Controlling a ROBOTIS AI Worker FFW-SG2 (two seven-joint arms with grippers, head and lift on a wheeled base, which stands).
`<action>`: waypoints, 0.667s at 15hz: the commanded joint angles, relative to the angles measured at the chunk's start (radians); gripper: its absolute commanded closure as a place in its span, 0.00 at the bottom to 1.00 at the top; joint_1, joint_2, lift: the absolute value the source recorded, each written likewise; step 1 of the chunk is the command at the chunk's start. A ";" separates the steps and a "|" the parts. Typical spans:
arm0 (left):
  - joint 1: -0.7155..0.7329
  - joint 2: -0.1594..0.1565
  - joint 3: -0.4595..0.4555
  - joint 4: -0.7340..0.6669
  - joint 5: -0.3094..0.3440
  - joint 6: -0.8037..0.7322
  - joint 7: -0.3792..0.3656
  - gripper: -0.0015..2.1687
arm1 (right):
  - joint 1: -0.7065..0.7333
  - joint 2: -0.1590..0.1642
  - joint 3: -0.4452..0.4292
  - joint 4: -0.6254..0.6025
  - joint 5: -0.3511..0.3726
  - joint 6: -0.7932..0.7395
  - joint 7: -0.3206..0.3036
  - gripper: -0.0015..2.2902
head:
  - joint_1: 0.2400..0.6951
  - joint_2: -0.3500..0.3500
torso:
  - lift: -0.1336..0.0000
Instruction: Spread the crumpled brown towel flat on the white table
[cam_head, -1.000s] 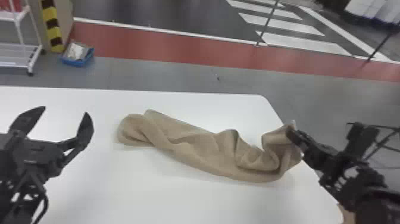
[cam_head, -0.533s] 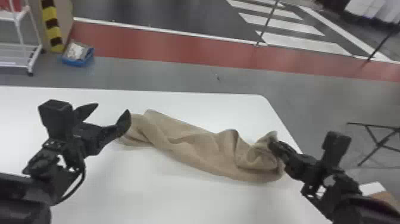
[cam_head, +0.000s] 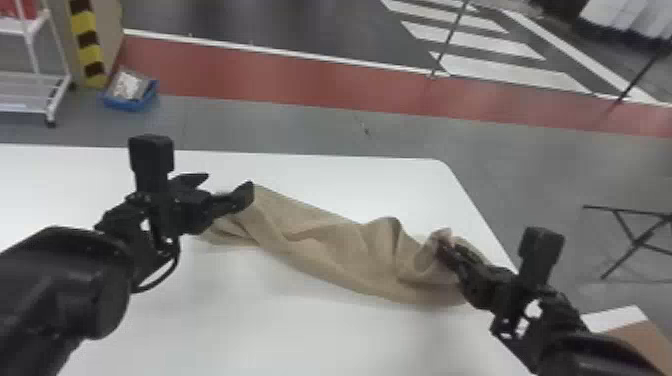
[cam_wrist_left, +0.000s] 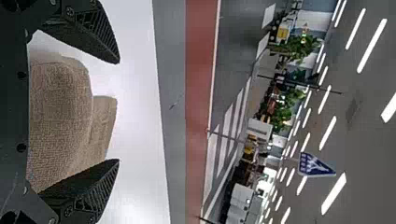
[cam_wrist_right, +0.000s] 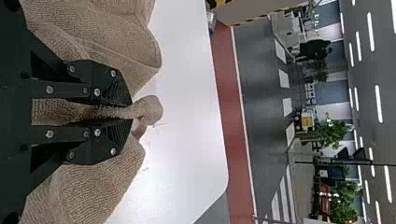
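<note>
Has jaws spread wide on left gripper, with one rounded end of the brown towel lying between them in left wrist view. Cannot tell about any touching there. Has jaws pressed close on right gripper, pinching a thin fold of this towel, with a small bunched tip sticking out past them and more cloth on both sides.

Lies crumpled in one long strip on the white table, between both grippers and near the side edge at the right. Rises in soft folds toward the pinched end. Finds left gripper in the way of seeing the far left part in head view, and right gripper in front of some folds at the other end.

Beyond the table, shows a white rack, a striped post and, just beside the post, a blue tray on the floor. Farther away, shows a red strip and a crosswalk. At right, shows black metal legs.
</note>
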 joint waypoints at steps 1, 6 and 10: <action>-0.031 -0.011 -0.027 0.045 -0.014 0.020 0.000 0.07 | 0.001 0.002 0.009 0.005 0.002 -0.011 0.000 0.42 | 1.00 0.00 | 0.07; -0.082 -0.058 -0.030 0.156 -0.087 0.014 0.003 0.07 | 0.001 0.002 0.025 0.011 0.002 -0.029 0.000 0.42 | 1.00 0.00 | 0.07; -0.099 -0.065 -0.019 0.181 -0.098 0.017 0.004 0.10 | 0.003 0.000 0.025 0.011 0.002 -0.039 0.002 0.42 | 1.00 0.00 | 0.07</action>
